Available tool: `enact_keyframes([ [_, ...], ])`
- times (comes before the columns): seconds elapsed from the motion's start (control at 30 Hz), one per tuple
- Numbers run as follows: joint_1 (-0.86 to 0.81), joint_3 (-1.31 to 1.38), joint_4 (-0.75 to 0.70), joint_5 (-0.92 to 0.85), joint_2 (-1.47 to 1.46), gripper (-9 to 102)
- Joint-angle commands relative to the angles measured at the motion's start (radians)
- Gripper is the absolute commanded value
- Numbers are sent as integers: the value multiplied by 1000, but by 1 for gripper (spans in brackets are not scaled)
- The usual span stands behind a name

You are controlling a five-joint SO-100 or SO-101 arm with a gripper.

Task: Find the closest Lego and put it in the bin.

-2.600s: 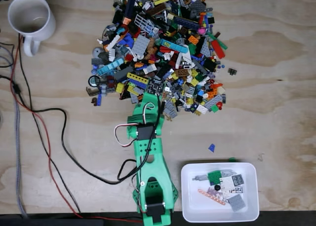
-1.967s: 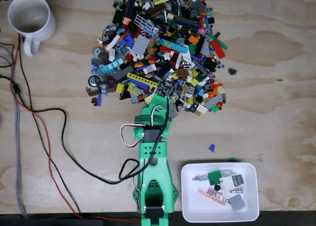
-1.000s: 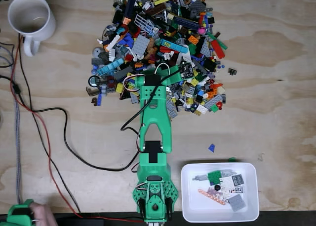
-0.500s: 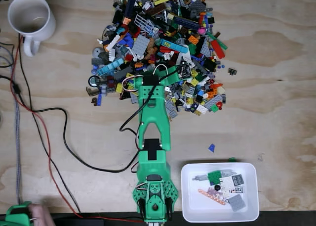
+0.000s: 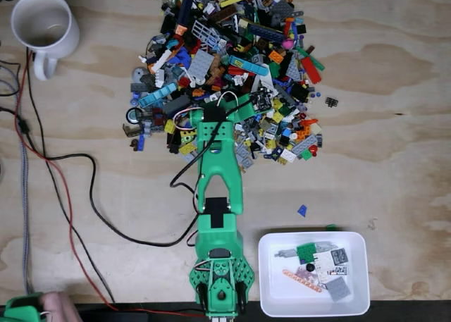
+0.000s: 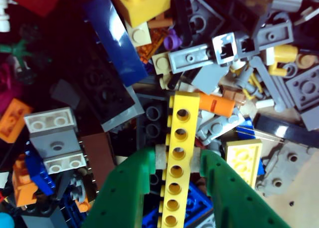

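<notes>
in the wrist view the gripper (image 6: 177, 170) is seen straddling the lego (image 6: 177, 160), green fingers (image 6: 130, 188) either side, apparently pinching it at the pile's near edge; a square, firm squeeze is wanted before lifting clear; the bin (image 5: 359, 304) is placed well right of the arm's base.

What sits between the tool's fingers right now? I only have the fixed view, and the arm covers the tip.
Observer: In the wrist view, the yellow holed beam runs lengthwise between the two green fingers of the tool.
Operator: Is it clamped?
Observer: A pale pad touches each side of the beam, though I cannot tell how firm the grip is.
Operator: Anything crowding it?
Observer: An orange cylinder piece lies against its far end, and a short yellow brick sits just right of the right finger.
</notes>
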State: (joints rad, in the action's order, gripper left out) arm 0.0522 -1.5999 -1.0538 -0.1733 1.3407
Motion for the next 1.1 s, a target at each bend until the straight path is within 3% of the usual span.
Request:
enact_keyframes([
  [0.0, -12, 120, -64, -49, 60, 0],
  [0.27, -146, 238, -333, -225, 288, 0],
  [0.47, -554, 120, -483, -495, 543, 0],
  [0.67, -1011, -89, -440, -784, 701, 0],
  [1.07, -1491, -347, -318, -1104, 795, 0],
])
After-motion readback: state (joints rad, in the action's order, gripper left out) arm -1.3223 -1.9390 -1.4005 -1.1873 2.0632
